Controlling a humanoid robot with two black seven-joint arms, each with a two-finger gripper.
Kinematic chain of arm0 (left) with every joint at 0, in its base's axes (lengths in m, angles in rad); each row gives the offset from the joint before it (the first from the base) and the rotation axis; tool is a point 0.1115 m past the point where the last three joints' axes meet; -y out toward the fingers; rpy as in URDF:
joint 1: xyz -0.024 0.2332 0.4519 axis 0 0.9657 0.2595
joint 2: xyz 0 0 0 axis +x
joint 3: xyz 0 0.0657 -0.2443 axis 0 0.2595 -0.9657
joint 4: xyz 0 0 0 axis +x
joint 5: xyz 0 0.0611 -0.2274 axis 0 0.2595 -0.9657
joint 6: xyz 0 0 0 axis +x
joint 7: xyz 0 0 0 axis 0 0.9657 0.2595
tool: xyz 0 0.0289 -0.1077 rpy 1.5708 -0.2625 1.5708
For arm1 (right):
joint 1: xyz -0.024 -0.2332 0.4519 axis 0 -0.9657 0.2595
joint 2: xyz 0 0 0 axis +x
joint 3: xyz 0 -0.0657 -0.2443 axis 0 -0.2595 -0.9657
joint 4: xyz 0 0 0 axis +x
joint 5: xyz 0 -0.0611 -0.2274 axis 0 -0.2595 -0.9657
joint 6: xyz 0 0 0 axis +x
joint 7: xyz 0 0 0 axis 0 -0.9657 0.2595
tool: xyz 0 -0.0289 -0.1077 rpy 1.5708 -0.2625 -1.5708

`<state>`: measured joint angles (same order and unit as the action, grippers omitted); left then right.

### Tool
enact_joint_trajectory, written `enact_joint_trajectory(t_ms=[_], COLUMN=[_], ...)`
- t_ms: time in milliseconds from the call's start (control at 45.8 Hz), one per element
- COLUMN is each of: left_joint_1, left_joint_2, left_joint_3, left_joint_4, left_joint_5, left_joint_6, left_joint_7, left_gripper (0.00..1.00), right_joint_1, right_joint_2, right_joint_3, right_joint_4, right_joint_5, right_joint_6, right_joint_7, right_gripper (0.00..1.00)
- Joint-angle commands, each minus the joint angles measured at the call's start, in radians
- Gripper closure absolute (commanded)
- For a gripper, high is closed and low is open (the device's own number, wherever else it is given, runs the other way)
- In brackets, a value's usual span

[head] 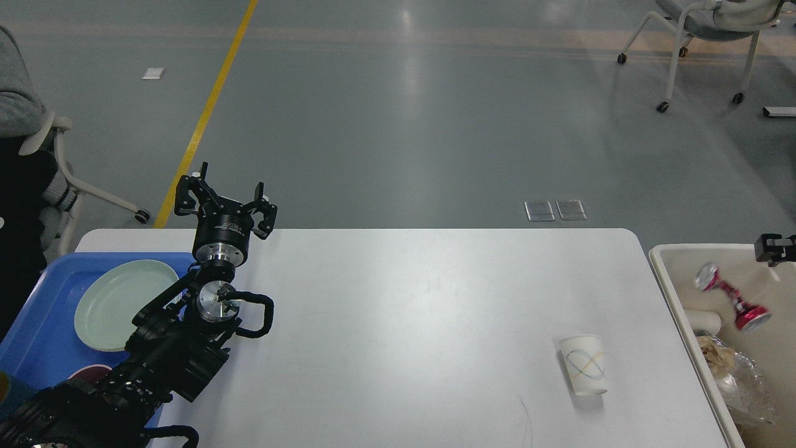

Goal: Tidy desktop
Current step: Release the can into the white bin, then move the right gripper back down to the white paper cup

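The white desktop point(410, 311) fills the middle of the head view. A white paper cup point(583, 372) with a wavy print is on it at the front right. My left gripper point(225, 200) is open and empty, held up over the table's back left edge, next to the blue tray point(43, 311). Only a small black part of my right gripper point(774, 249) shows at the right edge, above the cream bin point(668, 274); its fingers cannot be told apart. A crushed red can point(734, 298) shows blurred inside the bin, just below that gripper.
The blue tray holds a pale green plate point(121, 302) and a dark red dish point(87, 373) partly hidden by my left arm. The bin also holds a crumpled clear wrapper point(740, 379) and a white item point(706, 320). Chairs stand on the floor beyond the table.
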<state>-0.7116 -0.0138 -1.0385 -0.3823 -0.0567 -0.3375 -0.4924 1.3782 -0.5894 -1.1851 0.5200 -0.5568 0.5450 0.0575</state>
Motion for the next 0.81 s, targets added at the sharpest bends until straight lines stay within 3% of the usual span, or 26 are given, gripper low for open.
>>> enact_joint_trajectory(t_ms=[0, 240, 568, 787], left_joint_1=[0.001, 0.000, 0.000, 0.000], left_joint_2=[0.000, 0.000, 0.000, 0.000], left_joint_3=[0.000, 0.000, 0.000, 0.000], left_joint_4=[0.000, 0.000, 0.000, 0.000], left_joint_5=[0.000, 0.000, 0.000, 0.000], left_joint_6=[0.000, 0.000, 0.000, 0.000], left_joint_7=[0.000, 0.000, 0.000, 0.000], left_gripper=[0.00, 0.00, 0.00, 0.00], right_joint_1=[0.001, 0.114, 0.585, 0.843], right_joint_2=[-0.001, 0.003, 0.002, 0.008], right_joint_3=[-0.002, 0.019, 0.021, 0.025], right_joint_4=[0.000, 0.081, 0.630, 0.896], right_joint_5=[0.003, 0.011, 0.172, 0.219], right_joint_6=[0.000, 0.018, 0.168, 0.271], right_joint_7=[0.001, 0.002, -0.001, 0.001], right_gripper=[0.00, 0.00, 0.00, 0.00])
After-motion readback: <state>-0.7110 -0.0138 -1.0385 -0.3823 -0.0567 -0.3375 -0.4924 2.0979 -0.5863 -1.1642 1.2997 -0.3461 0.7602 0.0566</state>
